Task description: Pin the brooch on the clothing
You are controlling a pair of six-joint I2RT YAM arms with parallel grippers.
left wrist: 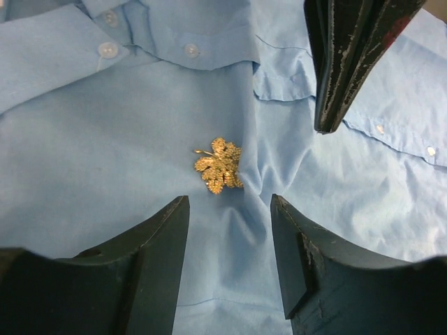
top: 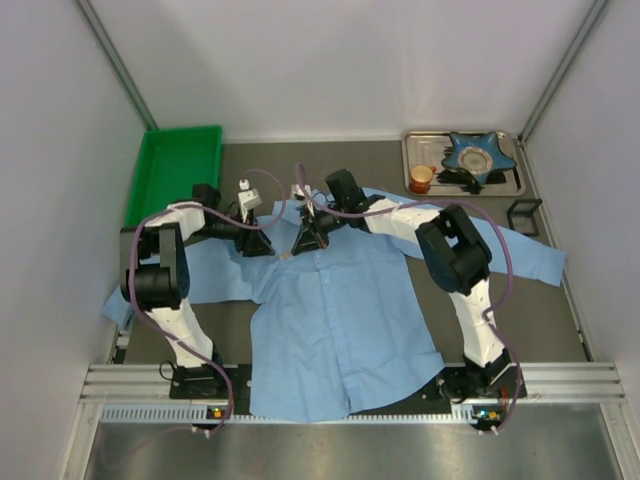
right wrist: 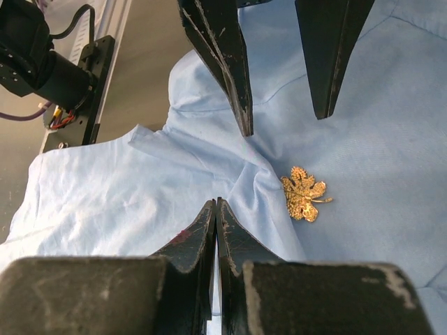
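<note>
Left gripper: jaws apart at a moderate gap, nothing between them, tips poised over the cloth and not touching the ornament. Brooch: small gold leaf-like piece, lying flat on the shirt front just beyond the left fingertips and in line with the gap between them; a thin wire end shows at its edge; whether it is fastened through the fabric cannot be told. Right gripper: jaws pressed together, tips held in the air above the cloth, a little way from the brooch; no fabric is seen between them. Shirt: light blue, long-sleeved, buttoned, spread face-up across the table with the collar toward the far side, the sleeves out to either side and the hem hanging over the near edge. Green bin: far left corner, well apart from the shirt body. Metal tray: far right, carrying a blue star-shaped dish and an orange cup.
</note>
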